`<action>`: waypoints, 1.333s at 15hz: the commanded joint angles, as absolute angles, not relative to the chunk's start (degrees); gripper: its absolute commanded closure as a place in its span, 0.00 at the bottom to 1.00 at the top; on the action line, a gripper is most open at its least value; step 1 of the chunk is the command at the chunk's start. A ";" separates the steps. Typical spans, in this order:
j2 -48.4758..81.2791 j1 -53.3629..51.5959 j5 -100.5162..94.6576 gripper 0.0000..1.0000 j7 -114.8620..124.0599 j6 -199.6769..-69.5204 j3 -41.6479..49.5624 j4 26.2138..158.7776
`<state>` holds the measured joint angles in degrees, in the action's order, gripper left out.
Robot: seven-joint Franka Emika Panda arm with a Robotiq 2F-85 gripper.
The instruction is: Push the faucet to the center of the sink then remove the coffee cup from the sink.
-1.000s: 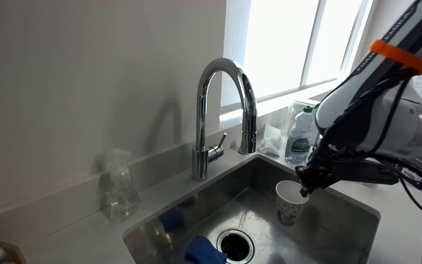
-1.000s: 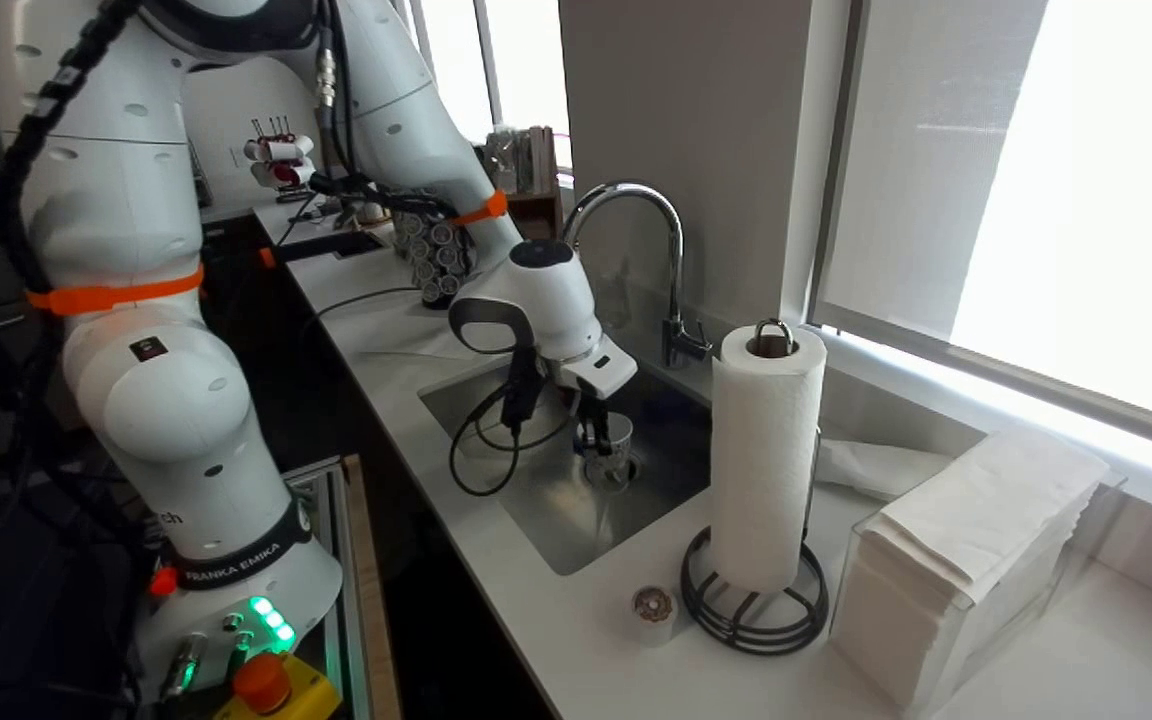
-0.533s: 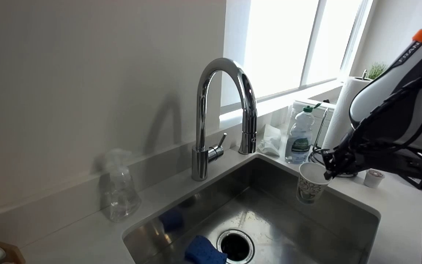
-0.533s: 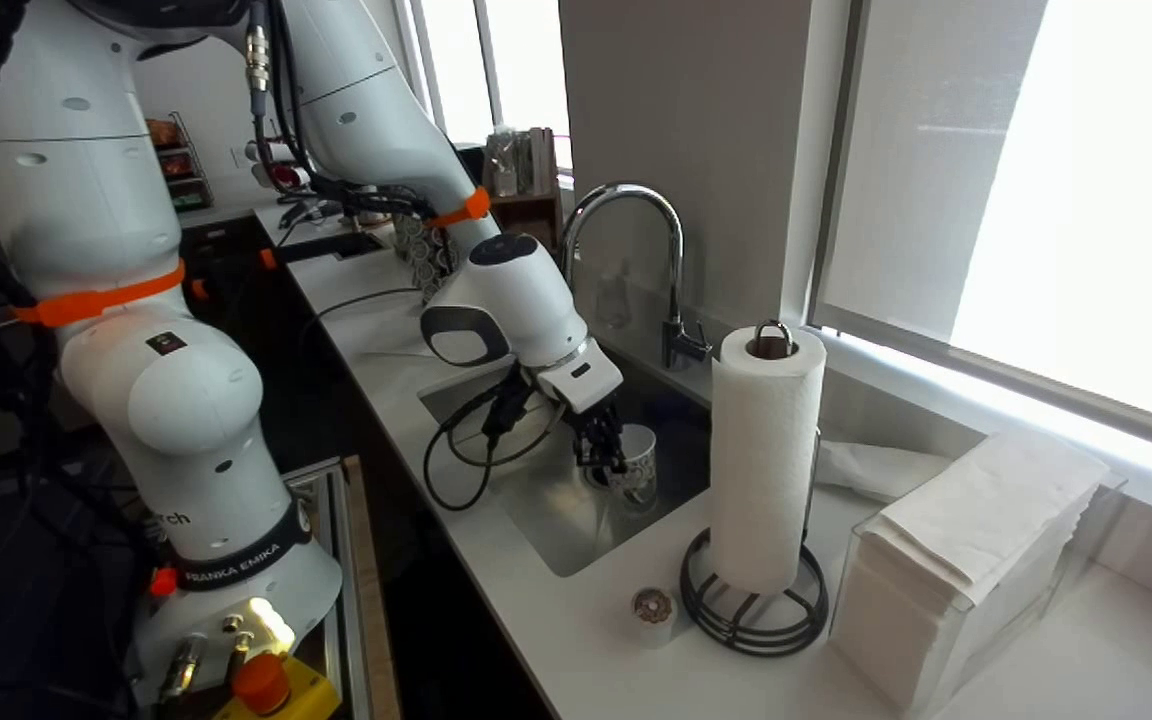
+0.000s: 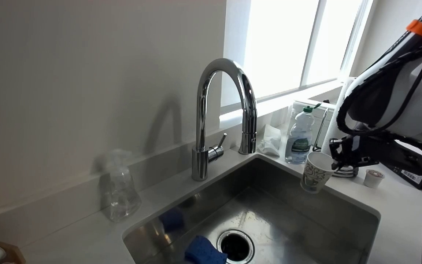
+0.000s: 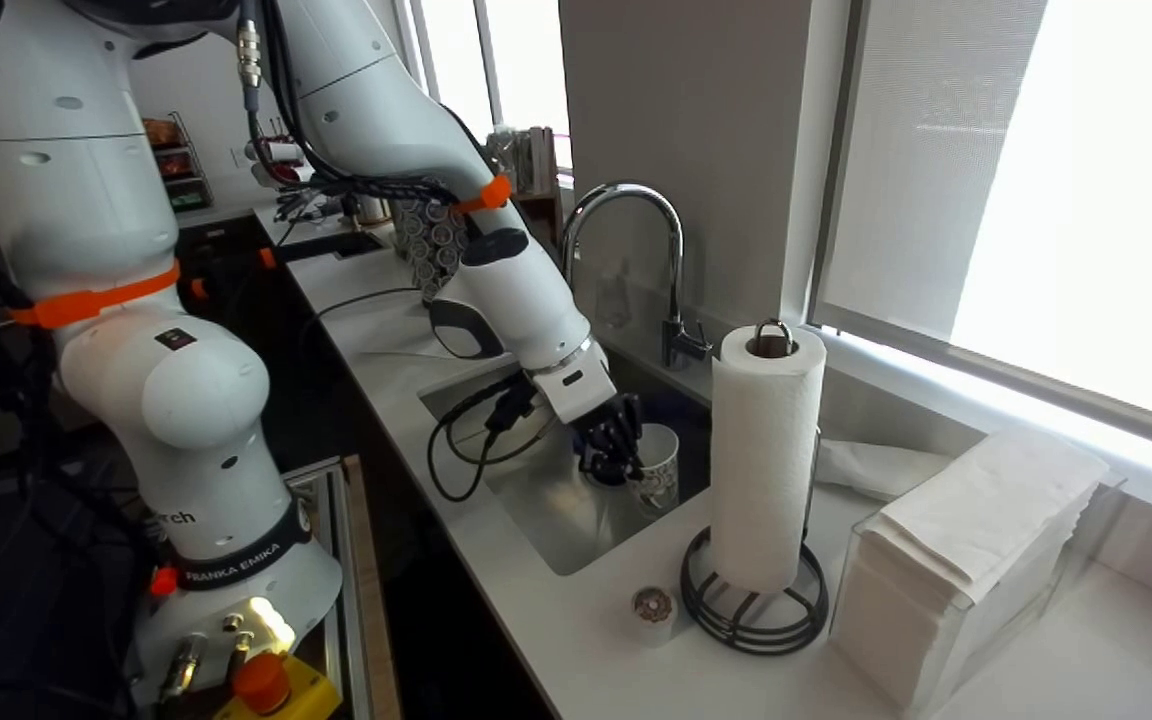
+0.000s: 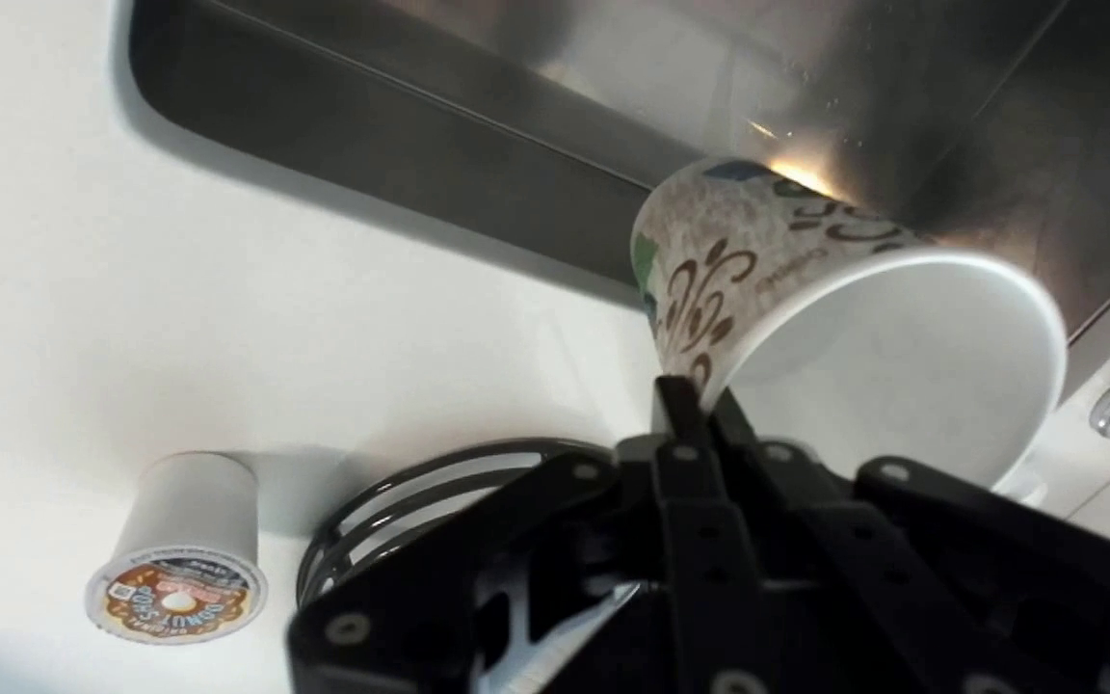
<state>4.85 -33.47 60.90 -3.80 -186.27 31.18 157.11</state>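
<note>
In both exterior views the chrome faucet rises at the wall-side edge of the steel sink. My gripper is shut on the rim of the patterned white coffee cup, one finger inside it and one outside. Raised off the basin floor, the cup hangs tilted near the sink's edge on the soap-bottle side. The wrist view looks into its mouth, which shows white inside.
Along that side stand a soap bottle, a paper-towel roll on a wire holder and a coffee pod. A blue sponge lies by the drain. A spray bottle stands against the wall.
The cup has risen from low in the basin, moving with the gripper toward the soap-bottle side, and now tilts more. The wrist has turned. The faucet has stayed put.
</note>
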 commanded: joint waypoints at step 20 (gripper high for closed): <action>5.67 -34.03 71.23 0.99 -10.80 -186.01 29.08 157.48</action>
